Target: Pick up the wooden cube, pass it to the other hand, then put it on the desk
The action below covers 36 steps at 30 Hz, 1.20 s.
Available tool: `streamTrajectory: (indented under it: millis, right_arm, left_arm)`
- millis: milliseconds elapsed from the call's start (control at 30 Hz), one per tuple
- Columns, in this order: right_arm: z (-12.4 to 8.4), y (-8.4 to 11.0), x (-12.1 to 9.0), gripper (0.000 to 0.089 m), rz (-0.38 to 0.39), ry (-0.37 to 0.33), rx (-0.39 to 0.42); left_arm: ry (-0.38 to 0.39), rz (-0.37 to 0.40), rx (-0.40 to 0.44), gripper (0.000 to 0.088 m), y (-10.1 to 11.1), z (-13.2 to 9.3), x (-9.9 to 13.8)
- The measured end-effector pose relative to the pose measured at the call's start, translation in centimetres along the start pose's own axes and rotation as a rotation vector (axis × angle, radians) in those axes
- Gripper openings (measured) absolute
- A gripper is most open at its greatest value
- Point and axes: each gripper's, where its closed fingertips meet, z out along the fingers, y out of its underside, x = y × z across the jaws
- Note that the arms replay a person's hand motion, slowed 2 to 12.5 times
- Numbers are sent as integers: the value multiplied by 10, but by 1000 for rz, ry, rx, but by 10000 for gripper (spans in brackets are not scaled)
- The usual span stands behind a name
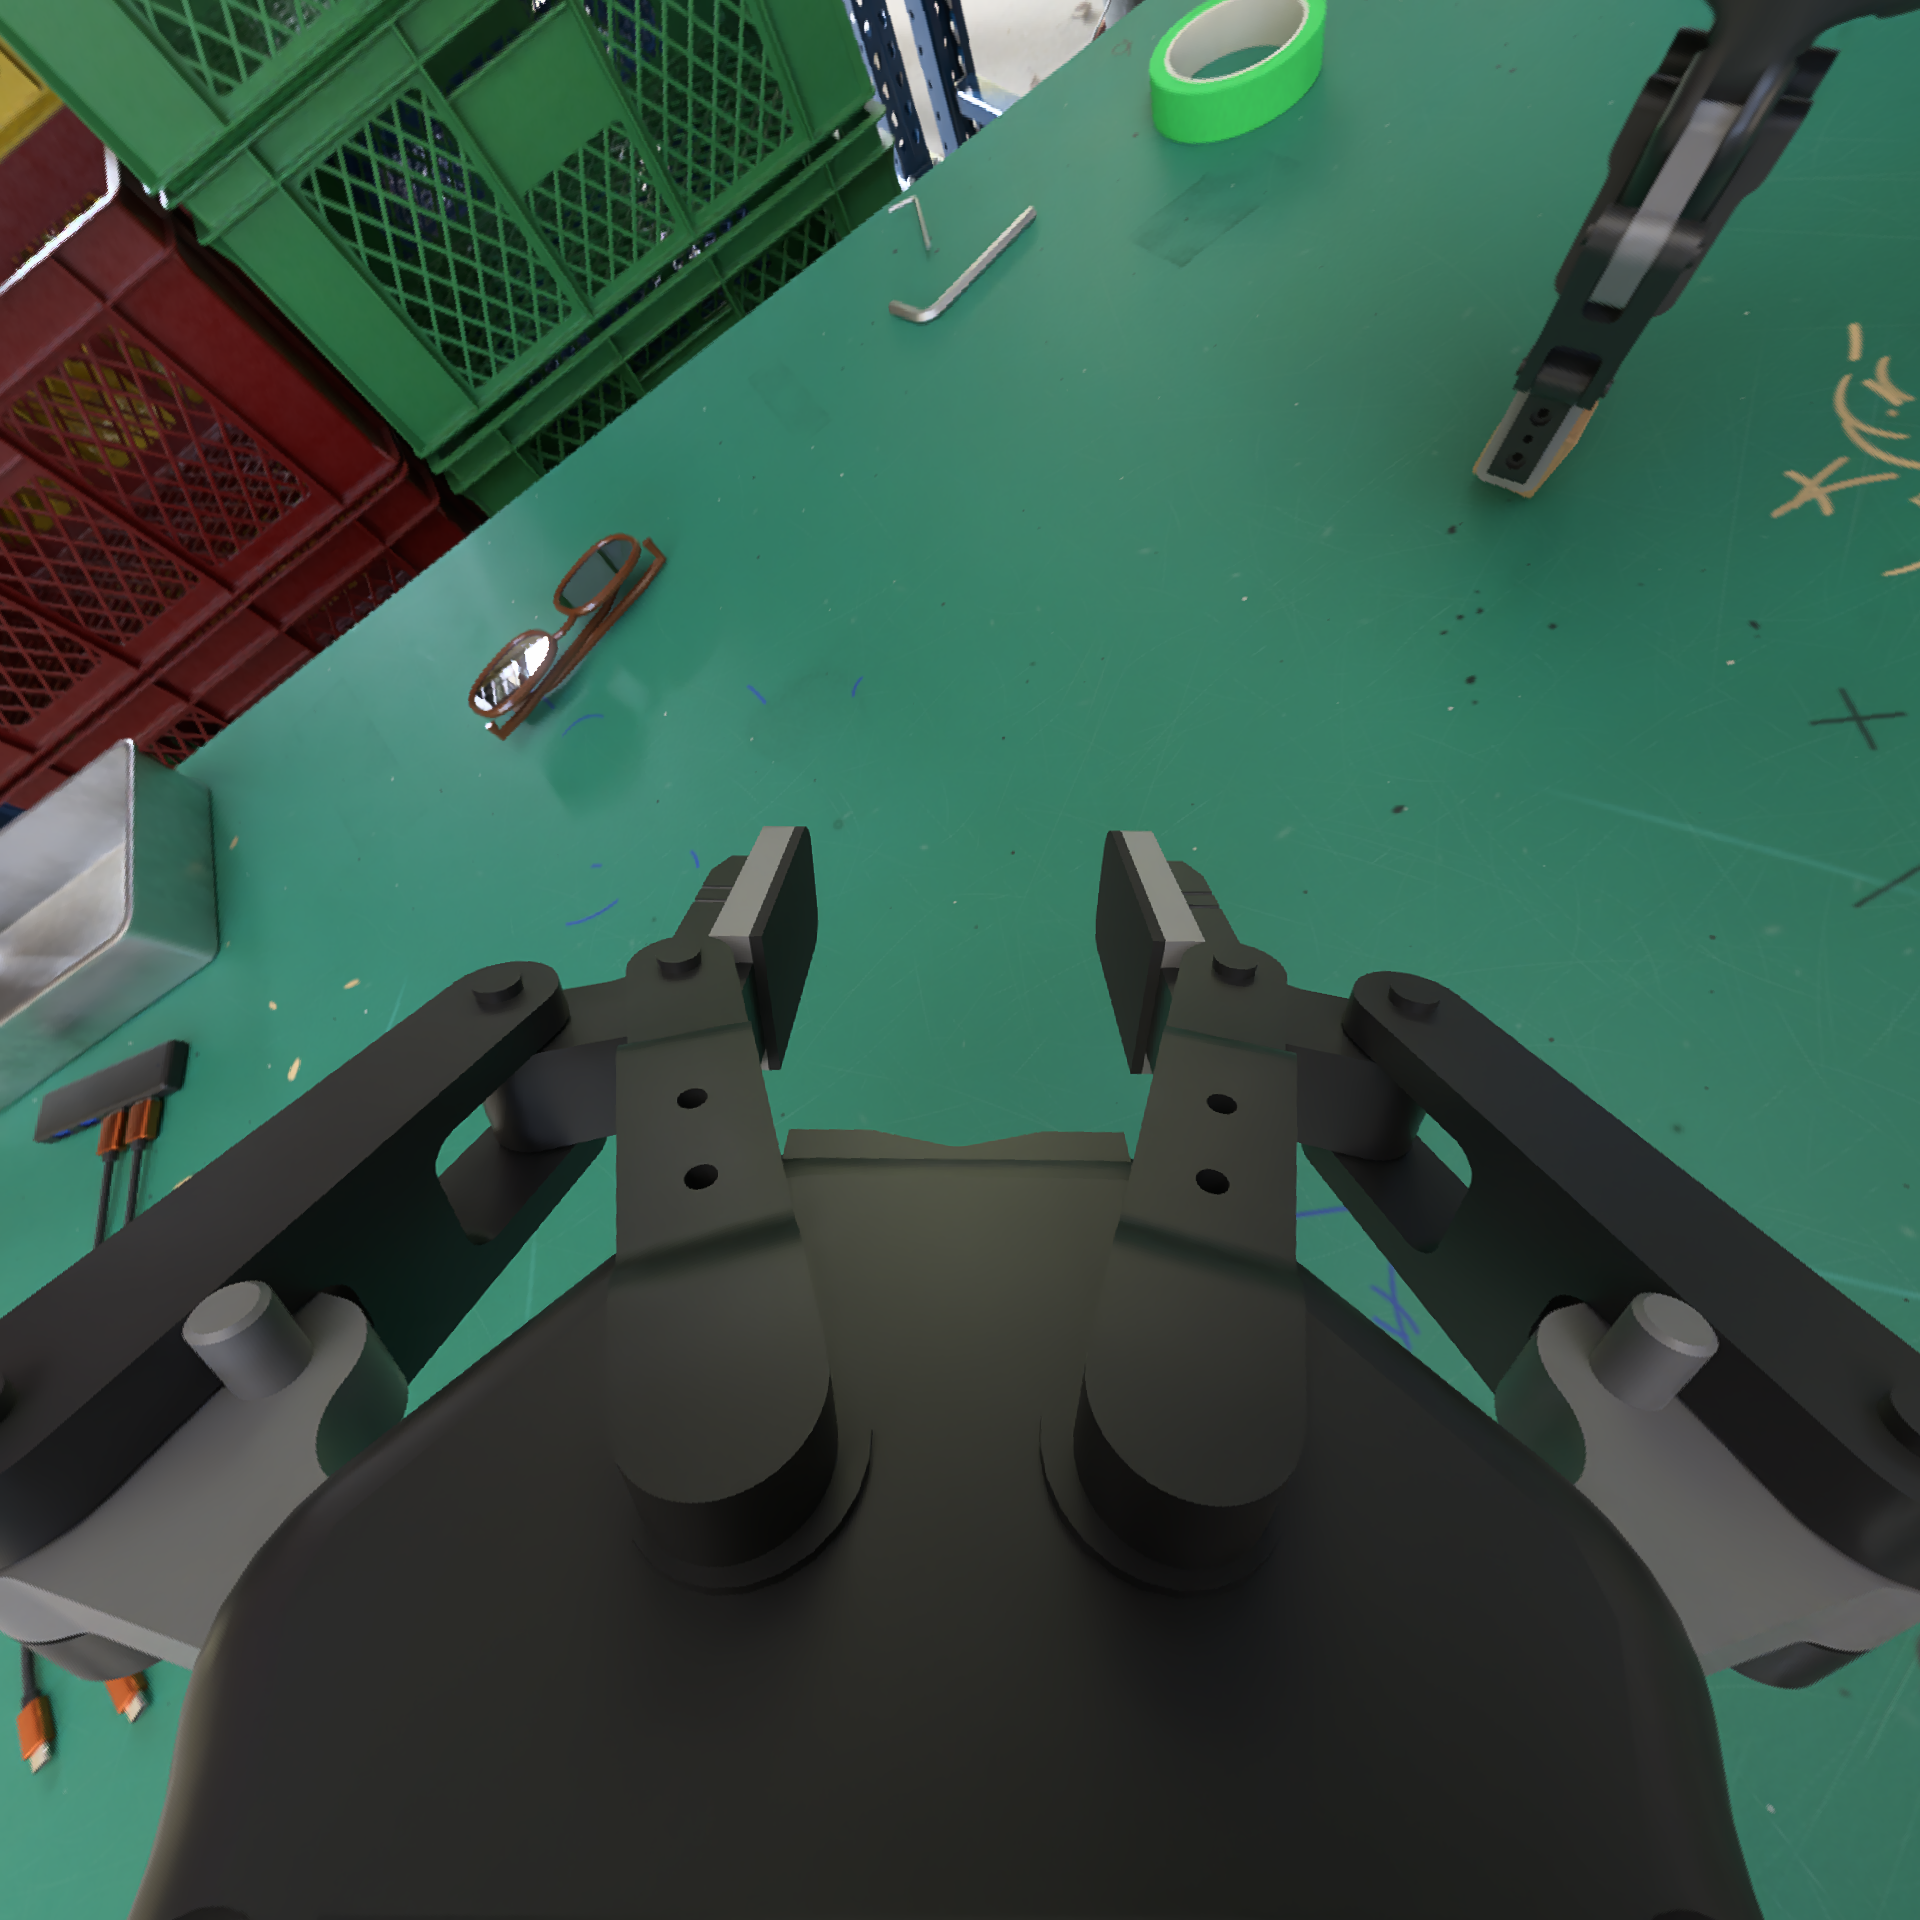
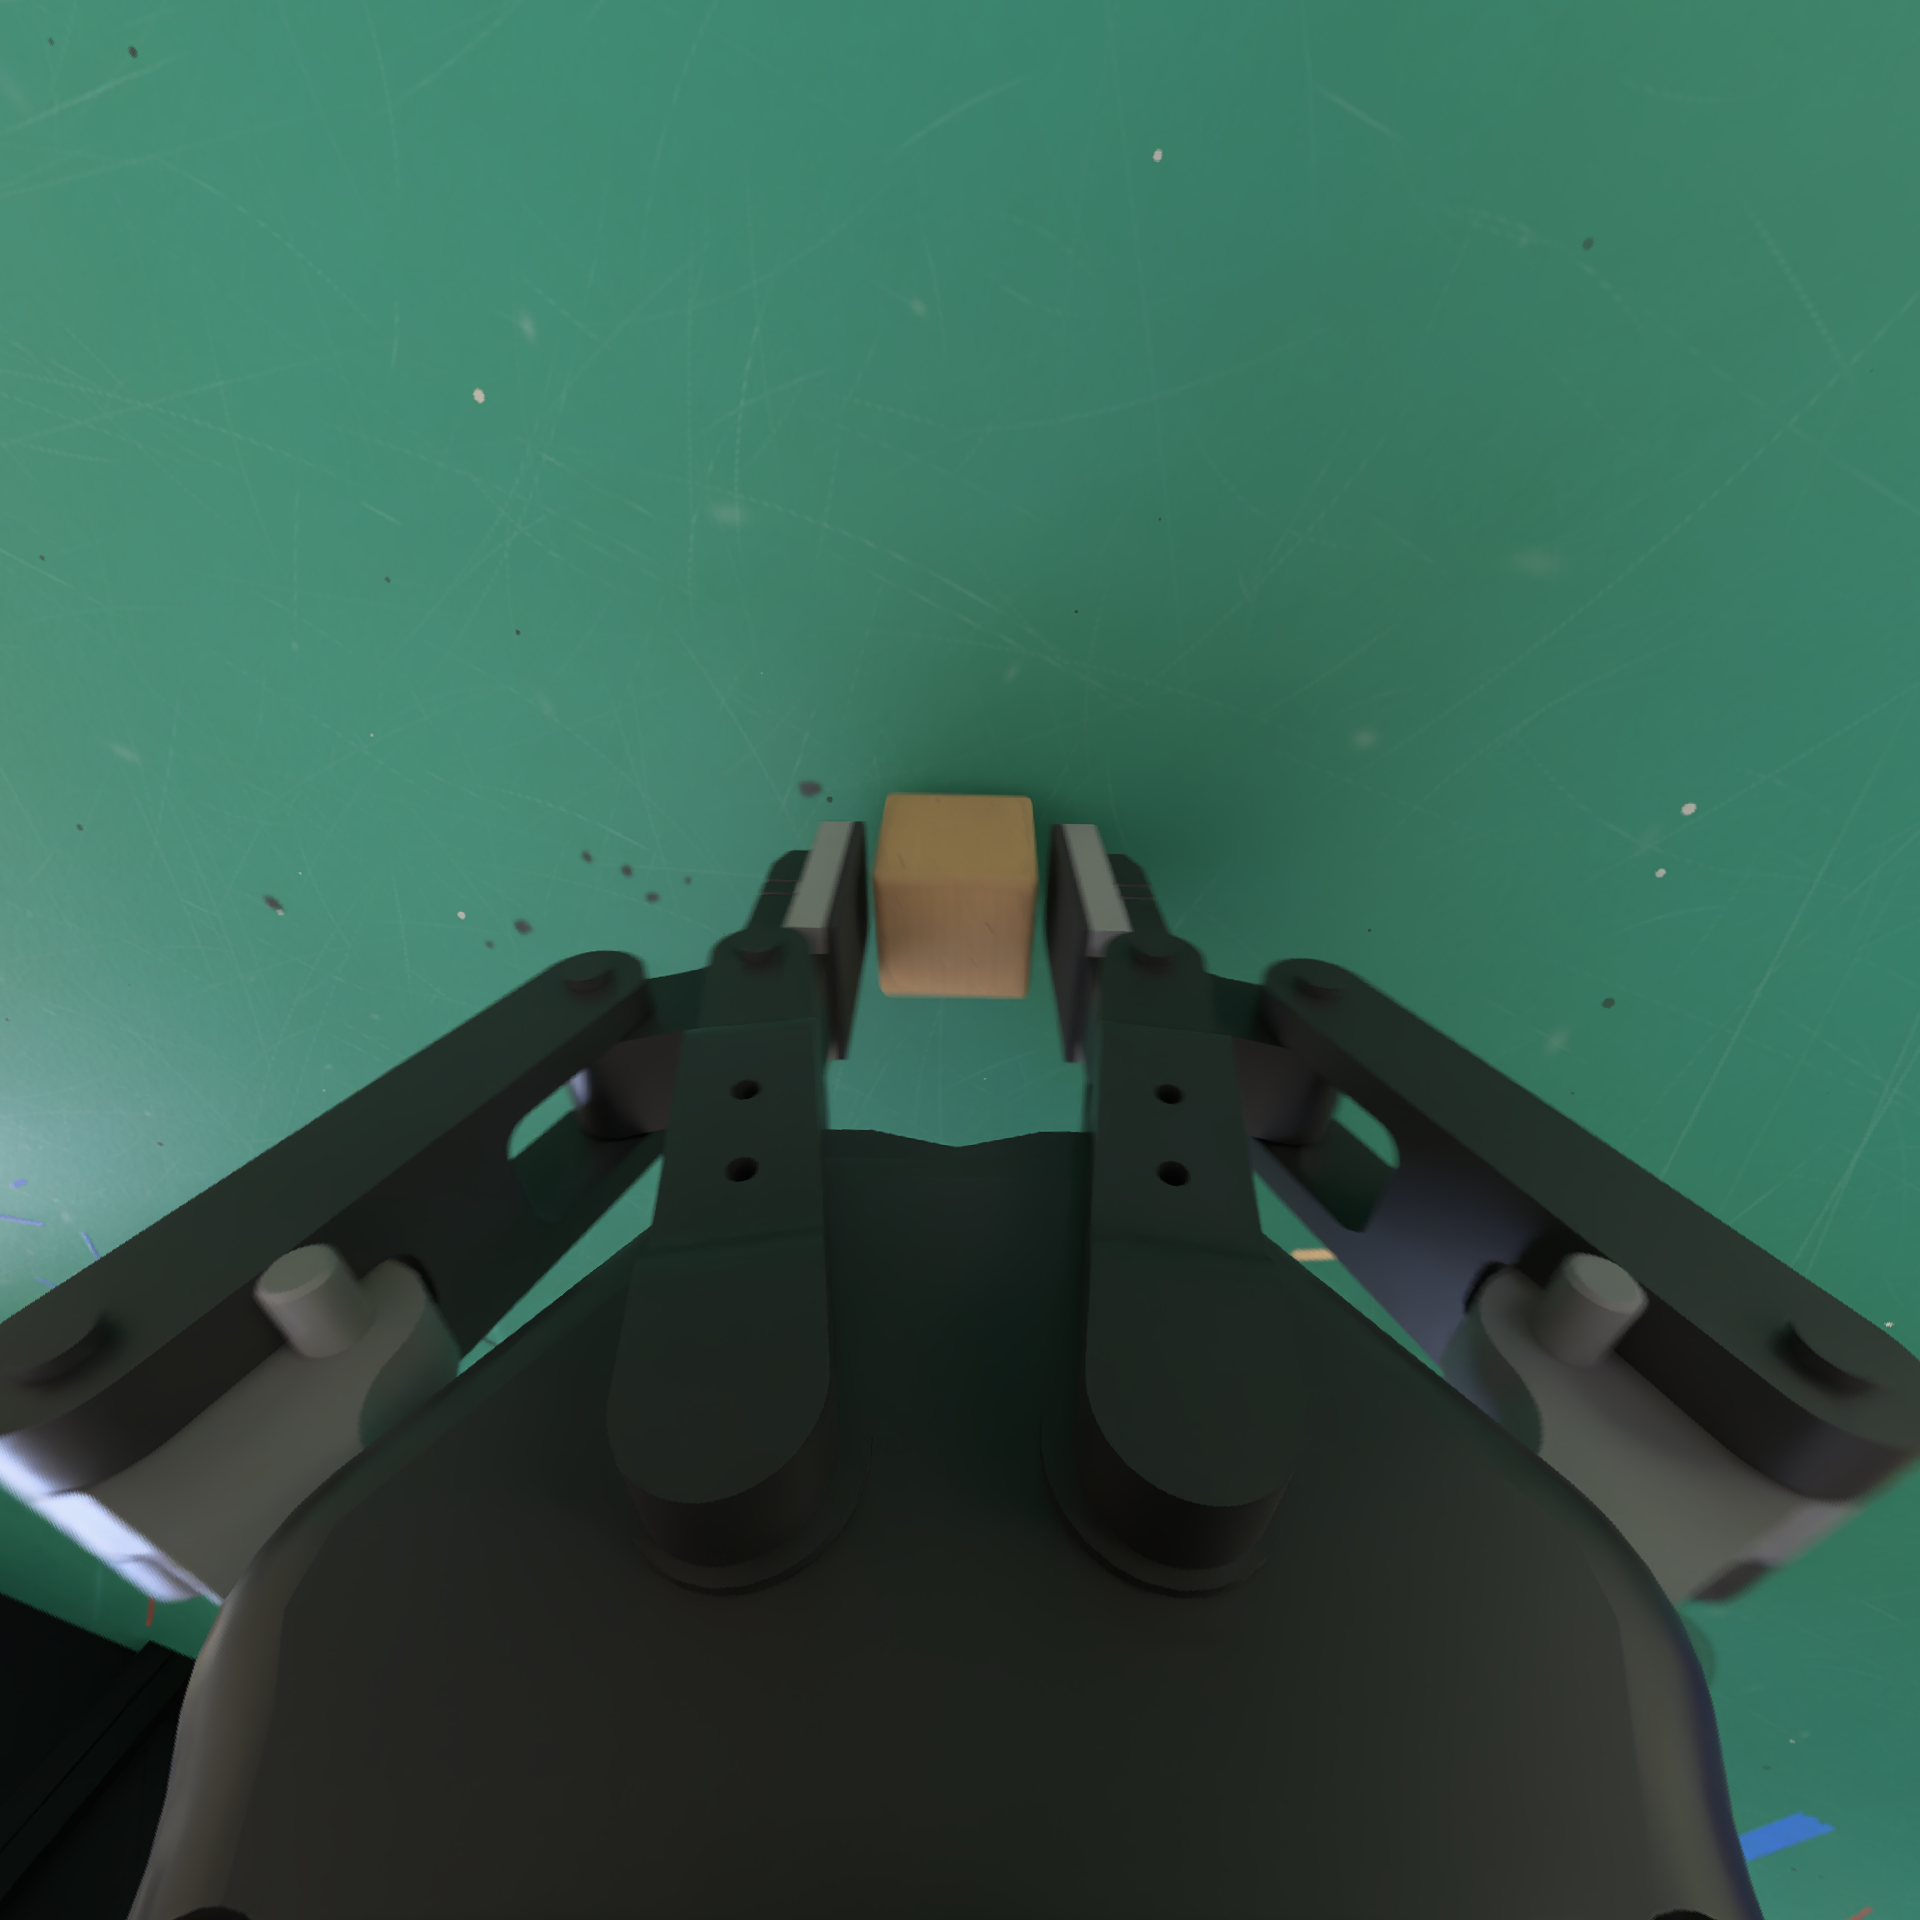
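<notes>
The wooden cube (image 2: 956, 899) sits on the green desk (image 2: 935, 416), between the two fingers of my right gripper (image 2: 956, 914). The jaws stand close on either side of it, with a thin gap showing at each pad, so they are open around it. In the left wrist view the right gripper (image 1: 1527, 447) reaches down to the desk at the top right, and a sliver of the cube (image 1: 1566, 442) shows behind its finger. My left gripper (image 1: 956, 935) is open and empty, held above the desk (image 1: 1143, 623), well away from the cube.
Brown glasses (image 1: 566, 634) lie on the desk to the left. An Allen key (image 1: 966, 270) and a green tape roll (image 1: 1236, 68) lie farther back. Green (image 1: 468, 208) and red (image 1: 135, 468) crates stand beyond the desk edge. A metal tin (image 1: 94, 914) and a cable hub (image 1: 109, 1091) are at the left.
</notes>
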Motion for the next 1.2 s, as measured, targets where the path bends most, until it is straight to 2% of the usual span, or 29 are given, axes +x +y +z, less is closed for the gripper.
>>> streamTrajectory:
  millis: [33,100,200,267,467,800,1200]
  right_arm:
    - [0,0,0,394,-2,3,1]
    - [-1,-1,1,506,-6,11,6]
    - [-2,-2,0,615,-11,16,13]
    - [-3,-2,0,652,-14,15,14]
    - [-10,-2,-1,668,-30,25,31]
    - [-33,1,0,647,-63,57,95]
    - [-63,12,-7,624,-126,84,206]
  left_arm:
    - [0,-9,-5,491,2,0,-3]
    - [-1,-27,-15,492,5,1,-8]
    - [-3,-53,-29,492,9,2,-16]
    - [-2,-68,-40,492,12,2,-20]
    - [32,-112,-84,492,23,6,-24]
    - [172,-172,-218,490,49,17,-4]
    - [277,-136,-427,486,92,34,22]
